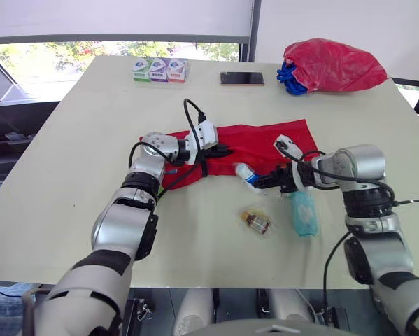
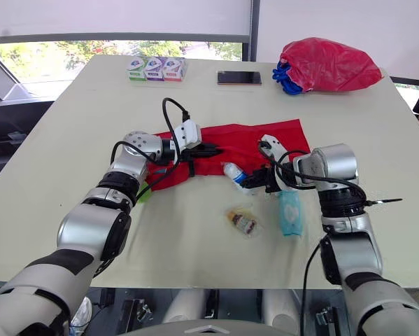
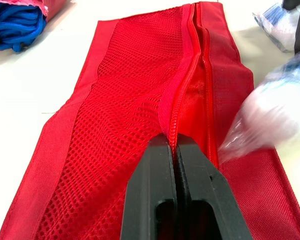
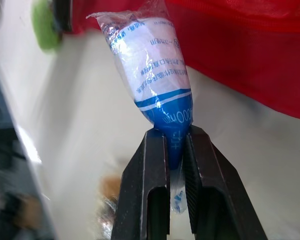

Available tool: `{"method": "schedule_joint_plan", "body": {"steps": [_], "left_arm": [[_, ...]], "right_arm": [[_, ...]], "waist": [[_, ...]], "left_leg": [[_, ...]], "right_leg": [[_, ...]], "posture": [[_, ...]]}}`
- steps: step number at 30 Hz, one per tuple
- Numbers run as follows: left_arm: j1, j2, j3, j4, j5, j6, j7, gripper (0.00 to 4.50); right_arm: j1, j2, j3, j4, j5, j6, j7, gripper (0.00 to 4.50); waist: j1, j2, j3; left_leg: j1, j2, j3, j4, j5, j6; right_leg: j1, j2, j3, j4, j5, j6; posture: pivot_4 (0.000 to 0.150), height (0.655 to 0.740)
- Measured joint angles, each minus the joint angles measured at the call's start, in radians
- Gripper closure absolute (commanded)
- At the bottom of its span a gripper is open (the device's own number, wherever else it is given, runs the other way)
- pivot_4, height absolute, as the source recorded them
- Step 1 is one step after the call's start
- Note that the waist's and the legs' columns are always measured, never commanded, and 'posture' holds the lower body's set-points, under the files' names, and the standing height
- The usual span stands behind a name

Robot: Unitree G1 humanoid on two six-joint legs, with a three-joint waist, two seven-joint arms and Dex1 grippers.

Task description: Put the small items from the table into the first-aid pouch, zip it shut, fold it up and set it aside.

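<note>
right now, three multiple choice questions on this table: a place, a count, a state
1. Where is the phone? A on the floor; B between the small boxes and the red bag; C at the near edge.
2. How many small boxes? A two; B five; C three.
3. The right gripper is: A shut on the blue-and-white packet; B open; C shut on the phone.
Key: B, it lies between them at the far side; C, three stand side by side; A, its fingers pinch the packet's end.
</note>
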Motion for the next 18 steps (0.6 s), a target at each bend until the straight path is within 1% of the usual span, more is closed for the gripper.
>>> {"method": "schedule_joint_plan", "body": {"steps": [4,10,14,17,18], "left_arm": [[0.001,-0.002,0.000,-0.007,-0.001,0.000,-0.001,4.50],[0.004,-0.013,0.000,-0.016,-0.002,0.000,0.000,4.50],[0.006,-0.017,0.002,-0.021,-0.006,0.000,0.002,4.50],[0.009,-0.028,0.002,-0.031,-0.011,0.000,0.002,4.50],[0.010,-0.030,0.002,-0.033,-0.011,0.000,0.002,4.50]], "right_arm": [[-0.055,0.070,-0.155,0.126,0.055,0.003,-0.162,4.49],[-0.110,0.132,-0.327,0.249,0.141,0.003,-0.382,4.49],[-0.139,0.186,-0.434,0.297,0.185,0.003,-0.524,4.49],[-0.171,0.246,-0.562,0.316,0.198,0.003,-0.649,4.49],[-0.179,0.254,-0.579,0.317,0.198,0.003,-0.665,4.49]], "waist": [[-0.001,0.000,0.000],[-0.005,0.000,0.000],[-0.006,0.000,0.000],[-0.006,0.000,0.000],[-0.006,0.000,0.000]], "left_leg": [[0.000,0.000,-0.001,0.000,0.000,0.000],[0.000,0.000,-0.001,0.000,0.000,0.000],[0.000,0.000,-0.001,-0.001,0.000,0.000],[-0.001,0.000,-0.001,0.000,0.000,0.000],[-0.002,0.000,-0.001,0.000,0.000,0.000]], "right_leg": [[0.000,0.000,0.000,0.003,0.000,0.000],[-0.001,0.000,-0.001,0.003,0.000,0.000],[-0.001,0.000,-0.001,0.004,0.000,0.000],[-0.002,-0.001,-0.001,0.005,0.000,0.000],[-0.002,-0.001,0.000,0.005,0.000,0.000]], "posture": [[0.150,0.7400],[0.150,0.7400],[0.150,0.7400],[0.150,0.7400],[0.150,0.7400]]}}
